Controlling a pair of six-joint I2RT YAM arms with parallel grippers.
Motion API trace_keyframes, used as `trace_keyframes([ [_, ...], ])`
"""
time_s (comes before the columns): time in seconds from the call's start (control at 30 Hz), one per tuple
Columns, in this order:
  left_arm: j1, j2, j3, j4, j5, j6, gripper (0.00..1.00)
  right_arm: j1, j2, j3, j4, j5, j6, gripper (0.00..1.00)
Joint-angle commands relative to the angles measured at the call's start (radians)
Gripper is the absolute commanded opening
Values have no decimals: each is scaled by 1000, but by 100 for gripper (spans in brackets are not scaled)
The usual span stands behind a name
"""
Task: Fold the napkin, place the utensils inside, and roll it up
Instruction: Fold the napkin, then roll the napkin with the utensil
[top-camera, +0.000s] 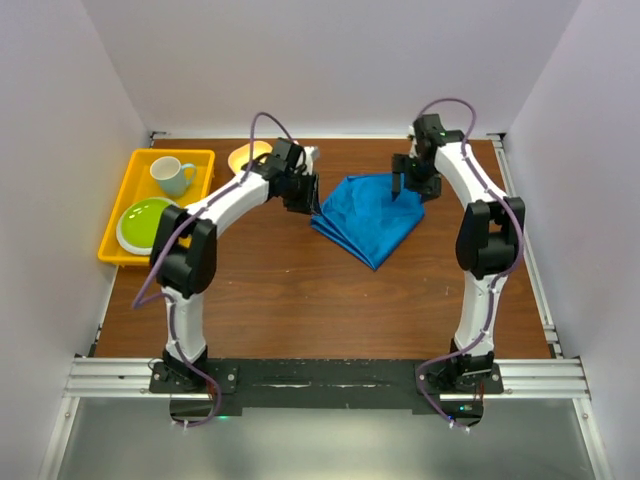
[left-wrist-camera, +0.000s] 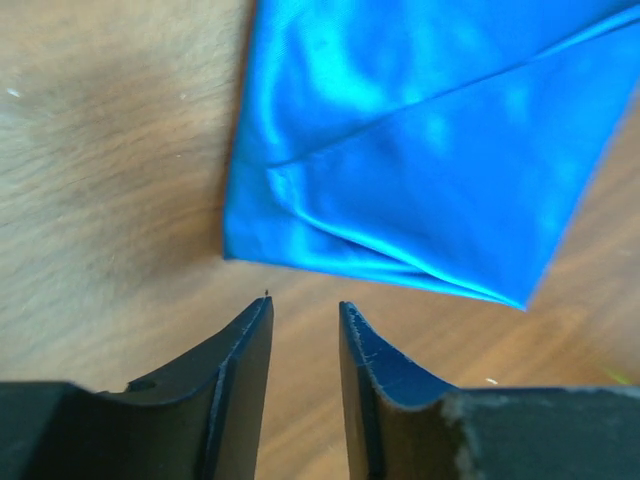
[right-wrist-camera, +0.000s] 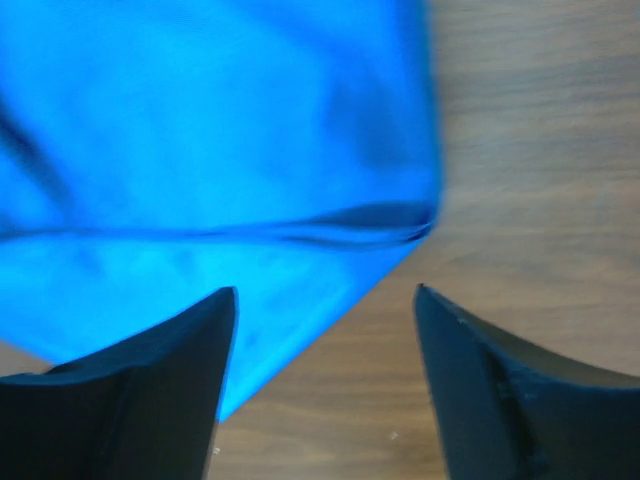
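Note:
The royal-blue napkin (top-camera: 368, 215) lies folded into a rough diamond on the wooden table, right of centre. My left gripper (top-camera: 309, 200) is at its left corner. In the left wrist view the left gripper (left-wrist-camera: 303, 302) has its jaws a narrow gap apart and empty, just short of the napkin's layered edge (left-wrist-camera: 420, 150). My right gripper (top-camera: 411, 186) is over the napkin's far right corner. In the right wrist view the right gripper (right-wrist-camera: 325, 290) is wide open and empty, with the napkin's corner (right-wrist-camera: 200, 150) ahead of the jaws. The purple-pink utensil does not show.
A yellow tray (top-camera: 120, 215) at the left holds a pale blue mug (top-camera: 172, 176) and a green plate (top-camera: 147, 222). A yellow bowl (top-camera: 247, 157) sits at the back behind the left arm. White walls close in the table.

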Motion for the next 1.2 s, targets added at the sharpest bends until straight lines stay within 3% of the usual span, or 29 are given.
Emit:
trace_keyframes([
  [0.0,2,-214,-60,15,22,-29,41,163,-136,12,-10,35,-91,83],
  [0.17,34,-417,-297,98,83,-131,43,399,-162,-76,56,158,-272,89],
  [0.33,80,-578,-456,136,89,-179,45,527,-116,-119,75,206,-386,90],
  [0.47,161,-621,-537,152,100,-187,46,602,-90,-160,115,218,-436,89],
  [0.73,231,-598,-571,189,121,-199,46,617,-77,-247,194,320,-504,84],
  [1.17,237,-618,-605,207,134,-250,46,617,-62,-313,250,305,-509,72],
])
